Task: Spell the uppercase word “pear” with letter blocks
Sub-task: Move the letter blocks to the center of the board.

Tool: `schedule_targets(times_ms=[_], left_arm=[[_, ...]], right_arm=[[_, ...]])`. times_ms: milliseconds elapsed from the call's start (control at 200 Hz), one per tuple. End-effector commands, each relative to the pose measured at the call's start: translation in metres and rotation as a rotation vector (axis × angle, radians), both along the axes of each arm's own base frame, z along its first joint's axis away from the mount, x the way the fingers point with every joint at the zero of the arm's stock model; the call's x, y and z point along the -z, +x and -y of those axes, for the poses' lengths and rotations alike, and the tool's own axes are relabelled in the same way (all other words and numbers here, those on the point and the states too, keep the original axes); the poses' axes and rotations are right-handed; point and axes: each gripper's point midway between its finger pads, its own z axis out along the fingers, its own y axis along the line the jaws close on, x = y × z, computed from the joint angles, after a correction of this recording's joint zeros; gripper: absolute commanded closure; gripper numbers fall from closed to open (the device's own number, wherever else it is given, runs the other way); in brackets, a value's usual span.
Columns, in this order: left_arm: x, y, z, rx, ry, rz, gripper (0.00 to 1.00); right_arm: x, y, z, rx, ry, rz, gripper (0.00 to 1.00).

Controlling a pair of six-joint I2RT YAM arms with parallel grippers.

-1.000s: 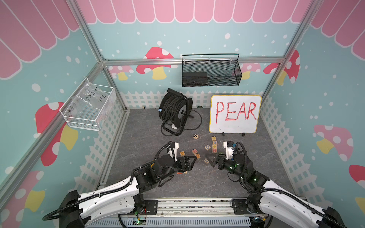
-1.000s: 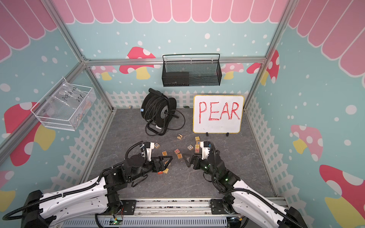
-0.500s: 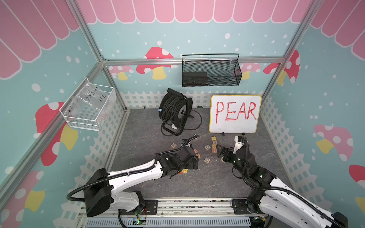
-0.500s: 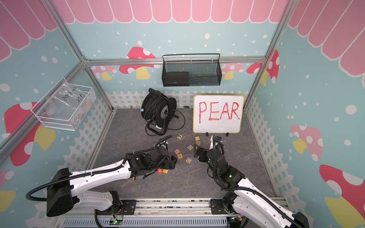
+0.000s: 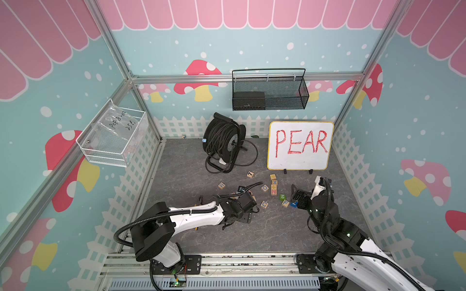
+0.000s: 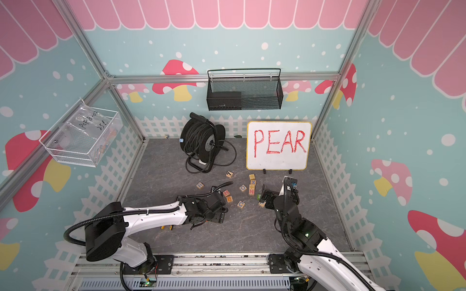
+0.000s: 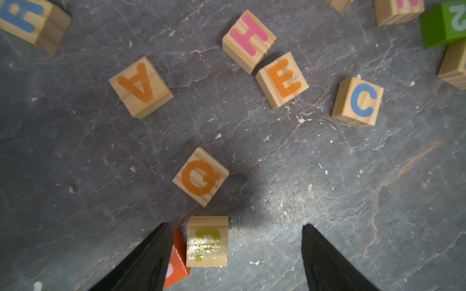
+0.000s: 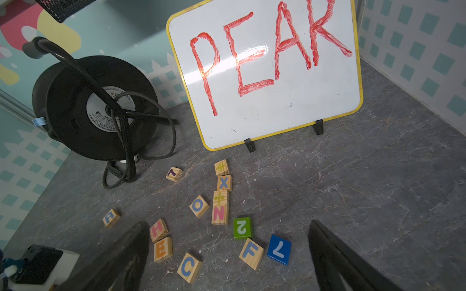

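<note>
In the left wrist view my left gripper (image 7: 234, 226) is open and low over the floor. The P block (image 7: 207, 241) lies between its fingers, close to one finger (image 7: 151, 254), with a wide gap to the other. The A block (image 7: 141, 87), the E block (image 7: 282, 80) and the blue R block (image 7: 25, 17) lie further out. In both top views the left gripper (image 5: 243, 217) (image 6: 216, 216) hides the P block. The R block (image 5: 221, 185) sits apart at the left. My right gripper (image 8: 228, 224) (image 5: 295, 197) hangs open above other blocks and holds nothing.
A red block (image 7: 176, 259) is wedged between the P block and the near finger. Q (image 7: 200, 176), H (image 7: 248, 40), C (image 7: 358, 100), F (image 8: 251, 253), a blue L-like block (image 8: 279, 249) and a green 2 (image 8: 242, 227) lie scattered. A cable reel (image 5: 223, 143) and the PEAR whiteboard (image 5: 300, 146) stand behind.
My left arm has come down around the P block, its jaws narrowing. The right gripper has shifted a little to the right, still open.
</note>
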Motion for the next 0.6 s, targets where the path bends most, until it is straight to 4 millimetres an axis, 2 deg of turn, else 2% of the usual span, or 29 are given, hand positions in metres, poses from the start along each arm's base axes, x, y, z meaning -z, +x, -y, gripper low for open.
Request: schedule_targets(times_ms=[0,596], left_arm=[[-0.003,0.006,0.01,0.001,-0.022,0.024,0.19],[0.018,0.008,0.0,-0.038,-0.02,0.012,0.19]], right_arm=[[0.019,-0.003,0.005,0.017,-0.025,-0.047,0.01],[0.027,0.005,0.001,0.025,-0.068,-0.084,0.01]])
